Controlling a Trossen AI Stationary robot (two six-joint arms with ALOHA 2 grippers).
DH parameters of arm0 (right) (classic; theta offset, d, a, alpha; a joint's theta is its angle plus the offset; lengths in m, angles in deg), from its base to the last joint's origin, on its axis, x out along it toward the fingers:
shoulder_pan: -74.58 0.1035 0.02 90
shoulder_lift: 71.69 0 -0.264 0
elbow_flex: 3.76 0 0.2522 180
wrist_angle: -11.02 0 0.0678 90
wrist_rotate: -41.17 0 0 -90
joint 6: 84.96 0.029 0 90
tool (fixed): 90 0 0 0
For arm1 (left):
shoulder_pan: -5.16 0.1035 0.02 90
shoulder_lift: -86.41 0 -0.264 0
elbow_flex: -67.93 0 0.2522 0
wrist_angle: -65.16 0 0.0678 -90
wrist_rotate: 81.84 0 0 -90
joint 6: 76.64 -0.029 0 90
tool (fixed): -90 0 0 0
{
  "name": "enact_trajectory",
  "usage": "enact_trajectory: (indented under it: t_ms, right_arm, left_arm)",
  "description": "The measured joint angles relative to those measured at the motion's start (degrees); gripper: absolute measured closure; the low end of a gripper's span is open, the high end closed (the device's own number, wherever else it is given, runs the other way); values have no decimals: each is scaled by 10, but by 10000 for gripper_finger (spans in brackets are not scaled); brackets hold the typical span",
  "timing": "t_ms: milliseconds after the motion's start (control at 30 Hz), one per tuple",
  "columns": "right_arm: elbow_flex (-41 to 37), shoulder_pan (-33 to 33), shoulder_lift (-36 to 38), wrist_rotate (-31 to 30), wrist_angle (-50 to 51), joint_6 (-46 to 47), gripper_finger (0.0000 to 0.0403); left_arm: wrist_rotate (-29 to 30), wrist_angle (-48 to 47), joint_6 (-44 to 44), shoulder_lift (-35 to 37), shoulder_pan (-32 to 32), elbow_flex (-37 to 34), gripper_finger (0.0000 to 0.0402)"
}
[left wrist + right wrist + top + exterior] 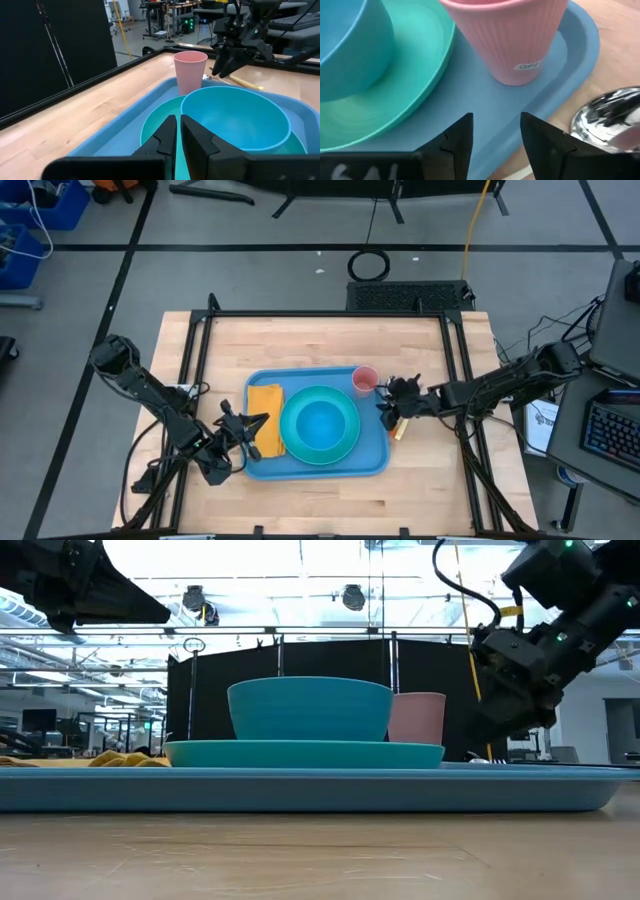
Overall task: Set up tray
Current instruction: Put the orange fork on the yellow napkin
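Note:
The light-blue tray (372, 450) lies mid-table. On it are an orange napkin (265, 420) at the left, a teal plate (345, 442) carrying a blue bowl (320, 423), and a pink cup (364, 379) standing upright at the far right corner. My left gripper (254, 423) is shut and hovers over the napkin, pointing across the tray toward the bowl (235, 117). My right gripper (384, 404) is open above the tray's right rim (570, 65), tilted down just near of the cup (512, 40), with nothing between its fingers.
A spoon with a yellow handle (399, 430) lies on the wood just right of the tray, its shiny bowl (607, 117) beside the rim. Black frame rails (455, 360) border the table. Bare wood shows along the near and far sides.

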Motion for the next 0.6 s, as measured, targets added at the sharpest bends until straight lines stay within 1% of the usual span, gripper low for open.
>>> enact_trajectory:
  t_ms: [167,333,467,600]
  right_arm:
    - [71,0,0,38,144,14,276]
    - [127,0,0,85,253,46,286]
    - [142,-6,0,114,330,73,276]
    - [142,-22,0,113,406,113,255]
  left_arm:
    - [0,0,0,0,0,0,371]
    - [0,0,0,0,0,0,371]
    - [-2,0,1,0,0,0,371]
    - [-13,0,0,0,0,0,371]
